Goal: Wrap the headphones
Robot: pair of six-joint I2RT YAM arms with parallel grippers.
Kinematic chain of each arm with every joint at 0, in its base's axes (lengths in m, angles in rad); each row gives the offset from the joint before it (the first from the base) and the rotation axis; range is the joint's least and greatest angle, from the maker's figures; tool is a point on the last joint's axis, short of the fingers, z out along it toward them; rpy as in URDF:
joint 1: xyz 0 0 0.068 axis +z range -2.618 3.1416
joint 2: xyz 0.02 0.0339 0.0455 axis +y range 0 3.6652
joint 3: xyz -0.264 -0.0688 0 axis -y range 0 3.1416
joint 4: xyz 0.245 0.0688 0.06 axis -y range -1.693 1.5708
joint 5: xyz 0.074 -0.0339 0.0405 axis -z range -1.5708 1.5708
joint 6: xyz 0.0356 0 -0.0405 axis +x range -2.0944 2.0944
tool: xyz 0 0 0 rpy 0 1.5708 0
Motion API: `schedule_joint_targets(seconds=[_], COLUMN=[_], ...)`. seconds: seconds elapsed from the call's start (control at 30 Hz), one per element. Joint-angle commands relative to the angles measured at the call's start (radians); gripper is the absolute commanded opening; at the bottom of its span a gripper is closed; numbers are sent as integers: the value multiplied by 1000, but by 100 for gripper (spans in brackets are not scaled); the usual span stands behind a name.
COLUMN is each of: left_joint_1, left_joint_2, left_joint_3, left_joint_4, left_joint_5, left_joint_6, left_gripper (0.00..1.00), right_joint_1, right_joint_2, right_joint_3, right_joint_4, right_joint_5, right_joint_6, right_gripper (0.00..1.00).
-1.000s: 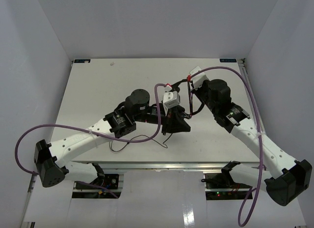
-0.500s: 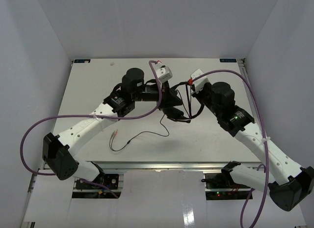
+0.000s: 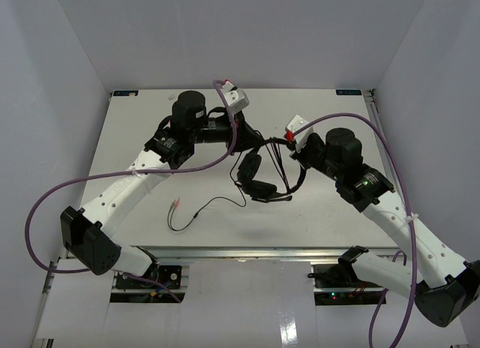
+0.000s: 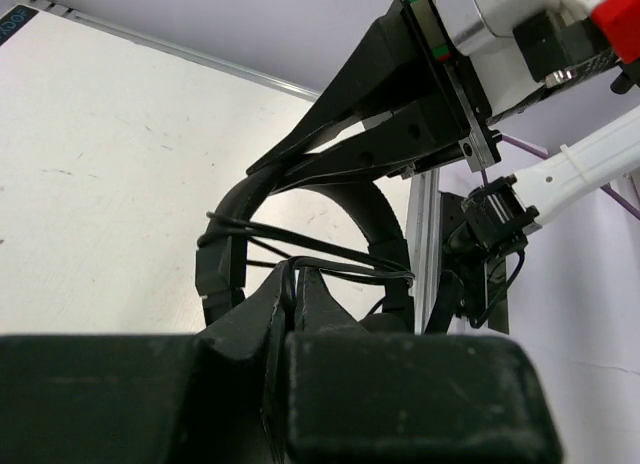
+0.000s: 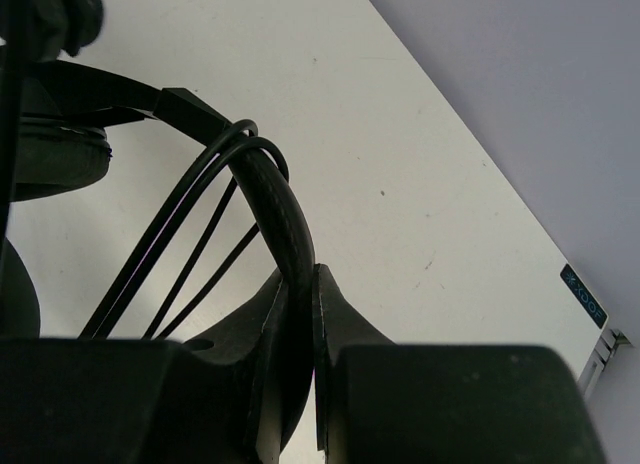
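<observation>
Well inside table [image 3: 135, 138] edges: headphones [image 3: 259, 184], cable [image 4: 345, 268] in clenched left hand [image 4: 296, 280], headband [image 5: 288, 209] in clenched right hand [image 5: 302, 279].

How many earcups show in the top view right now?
2. The upper earcup sits tilted at mid-picture. The lower earcup is just below and right of it, touching or nearly so. None appears hidden.
</observation>
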Motion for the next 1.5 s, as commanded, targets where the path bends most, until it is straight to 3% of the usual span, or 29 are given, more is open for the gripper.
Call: schedule_joint_targets(seconds=[0.0,0.37,0.67,0.83,1.17,1.47], left_joint_1=[10,69,120,122,129,131], left_joint_2=[47,184,136,117,107,283], left_joint_3=[79,128,-54,-152,-467,-596], left_joint_4=[-7,12,126,252,833,1499], left_joint_5=[-14,-25,0,41,168,230], left_joint_6=[60,132,117,57,-236,-649], left_gripper=[0,0,1,11,18,36], right_joint_1=[11,20,20,13,-27,-58], right_joint_2=[-13,-8,-4,29,73,118], right_joint_3=[4,47,152,227,350,480], right_joint_4=[11,-21,-55,-81,-114,-123], right_joint_5=[-93,-151,-141,-223,-386,-454], right_joint_6=[-8,-8,17,68,158,220], right_gripper=[8,8,8,8,8,8])
